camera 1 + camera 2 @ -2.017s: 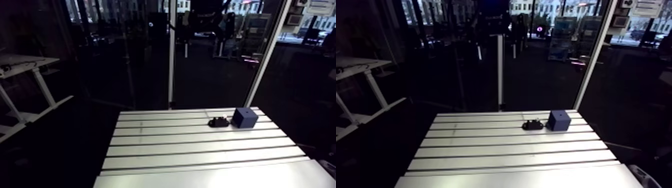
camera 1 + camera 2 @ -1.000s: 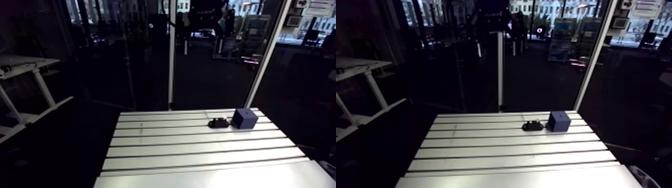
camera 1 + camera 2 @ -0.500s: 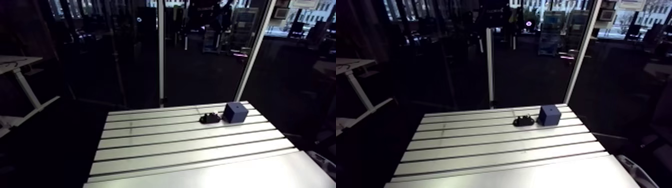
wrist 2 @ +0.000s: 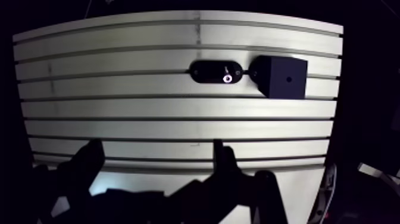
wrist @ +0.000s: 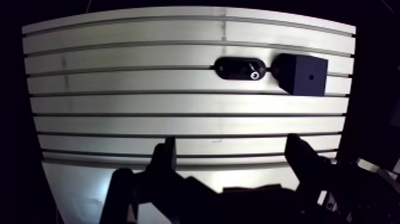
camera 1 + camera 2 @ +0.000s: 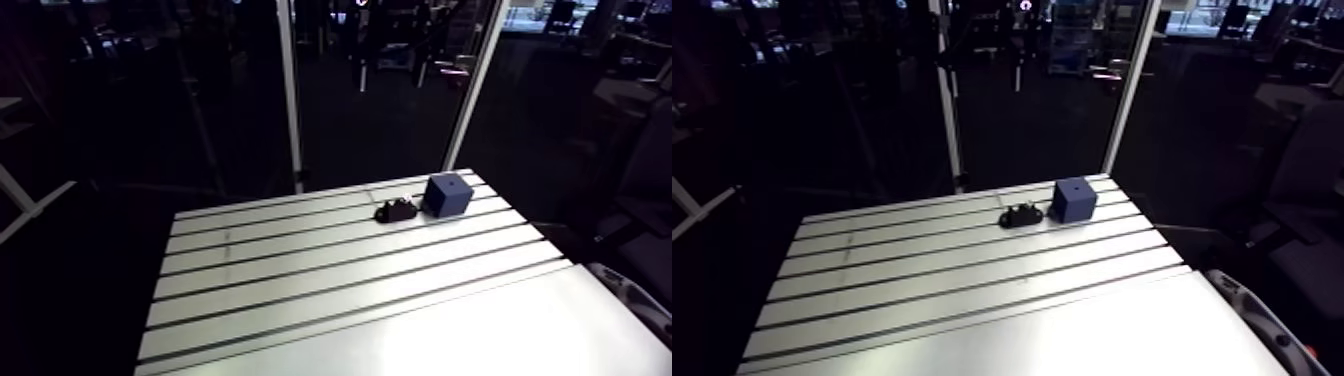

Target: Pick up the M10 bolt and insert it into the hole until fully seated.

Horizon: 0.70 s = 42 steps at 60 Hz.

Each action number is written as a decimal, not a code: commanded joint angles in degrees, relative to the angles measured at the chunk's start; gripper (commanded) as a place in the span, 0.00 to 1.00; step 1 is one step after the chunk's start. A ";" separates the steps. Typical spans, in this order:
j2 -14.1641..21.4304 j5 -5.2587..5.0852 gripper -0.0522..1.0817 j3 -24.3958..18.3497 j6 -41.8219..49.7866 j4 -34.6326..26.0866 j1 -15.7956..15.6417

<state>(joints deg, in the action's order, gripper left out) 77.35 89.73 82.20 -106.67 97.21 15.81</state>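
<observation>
A dark blue cube [image 5: 303, 74] with a small hole in its upper face stands near the far right corner of the slotted table [image 6: 350, 290]. Right beside it lies a black oval holder [image 5: 240, 68]. A small shiny bolt end [image 5: 255, 75] shows in the holder on the side nearest the cube. In the arm view the cube [image 6: 447, 193] and the holder [image 6: 396, 211] sit close together. My gripper [image 5: 232, 156] hangs high over the table's near part, well short of both. It is open, and its two dark fingers [image 5: 163, 156] hold nothing.
The table's slots run across, parallel to the line from holder to cube. Its far edge lies just behind the cube, and its right edge is close to the cube. A pale object [image 6: 1262, 320] shows off the near right corner.
The whole arm view has tilted down and shifted, so the camera moved. The cube and holder keep their places on the table.
</observation>
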 commanded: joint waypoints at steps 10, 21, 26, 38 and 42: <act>-5.46 -1.98 0.05 2.68 -5.47 7.82 3.09; -6.96 -1.90 0.05 4.31 -7.58 11.46 3.09; -7.60 -1.41 0.05 4.33 -7.64 11.82 3.18; -8.74 2.75 0.06 4.91 -6.37 11.82 3.09; -8.86 3.21 0.06 5.19 -5.25 11.82 3.02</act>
<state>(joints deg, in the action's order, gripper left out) 69.43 90.24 86.60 -113.49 108.62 18.88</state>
